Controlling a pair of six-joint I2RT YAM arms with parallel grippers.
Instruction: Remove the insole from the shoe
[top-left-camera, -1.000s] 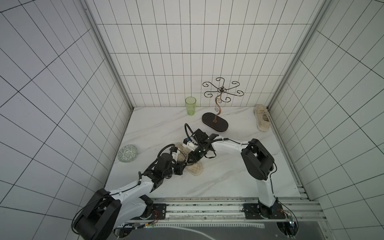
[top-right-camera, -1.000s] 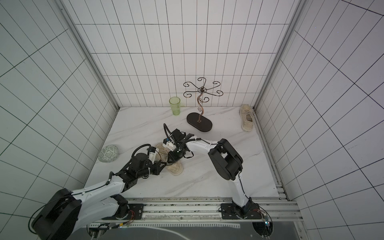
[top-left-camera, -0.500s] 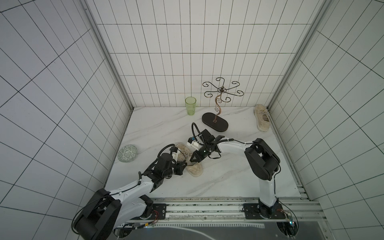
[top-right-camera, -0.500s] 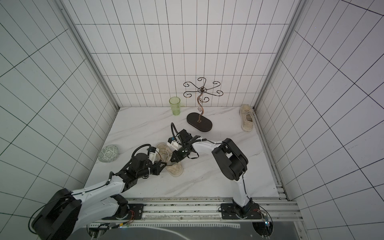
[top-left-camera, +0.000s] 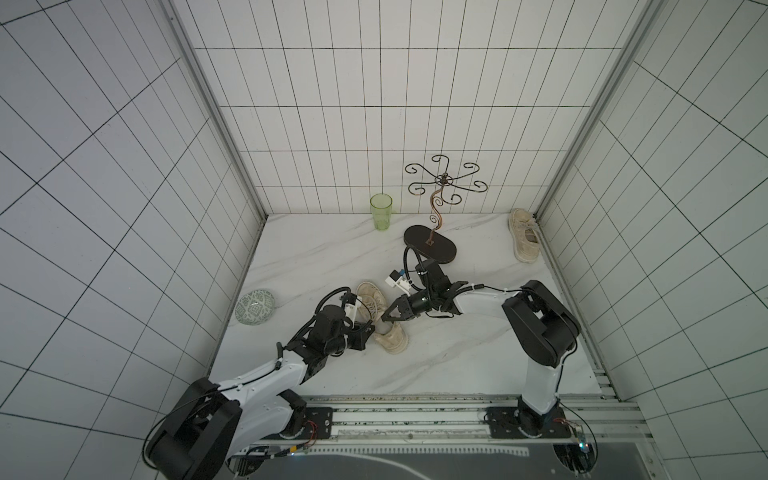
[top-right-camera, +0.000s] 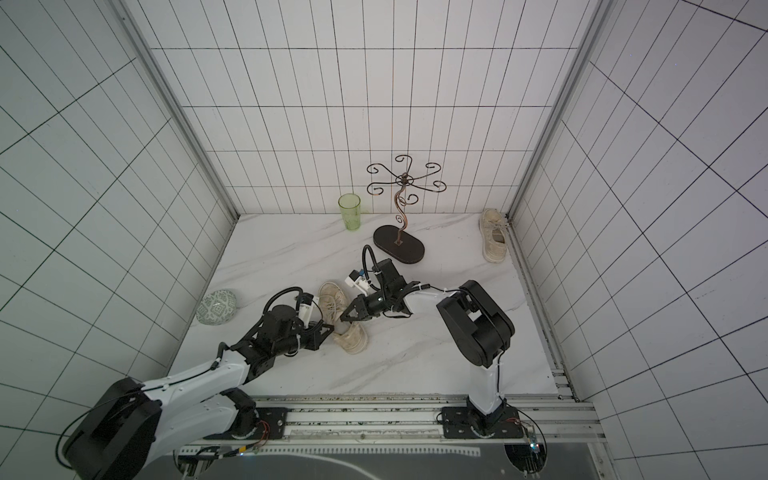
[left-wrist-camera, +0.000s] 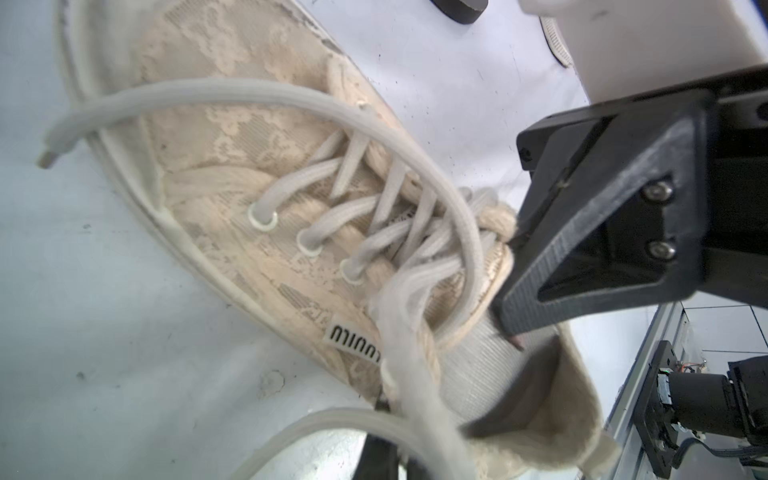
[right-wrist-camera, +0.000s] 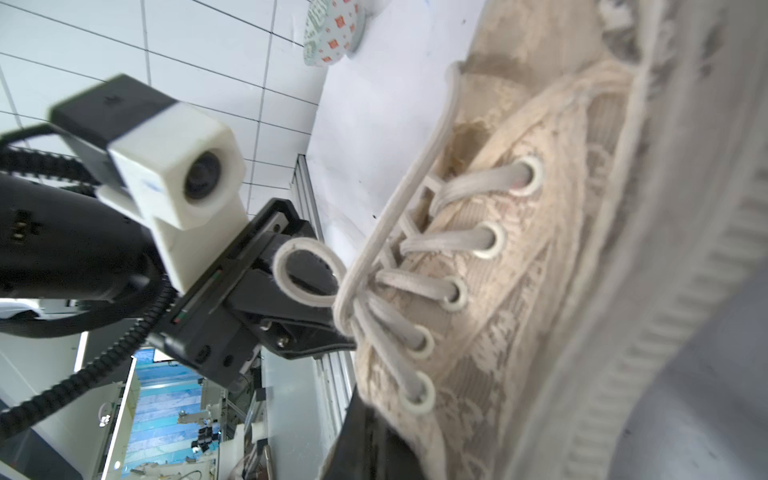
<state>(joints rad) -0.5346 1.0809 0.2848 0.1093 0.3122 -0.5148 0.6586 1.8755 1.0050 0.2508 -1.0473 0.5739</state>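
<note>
A beige lace shoe (top-left-camera: 388, 338) (top-right-camera: 351, 338) lies mid-table with its laces loose. My left gripper (top-left-camera: 368, 331) (top-right-camera: 326, 330) is shut on the shoe's side wall by the collar; its jaws (left-wrist-camera: 388, 453) sit low behind a lace. My right gripper (top-left-camera: 385, 319) (top-right-camera: 344, 318) reaches from the right into the shoe's opening. Its fingers (left-wrist-camera: 552, 266) are shut, tips on the edge of the white ribbed insole (left-wrist-camera: 473, 365), with a dark gap beside it. In the right wrist view the right gripper (right-wrist-camera: 365, 440) is mostly hidden behind the shoe (right-wrist-camera: 519, 270).
A green cup (top-left-camera: 381, 212) and a wire jewellery stand on a dark oval base (top-left-camera: 430, 249) stand at the back. A second shoe (top-left-camera: 524, 241) lies at the back right corner. A patterned bowl (top-left-camera: 254, 311) sits by the left wall. The rail (top-left-camera: 415, 409) runs along the front.
My right gripper has closed and risen at the shoe's opening. The left gripper has kept its hold on the shoe.
</note>
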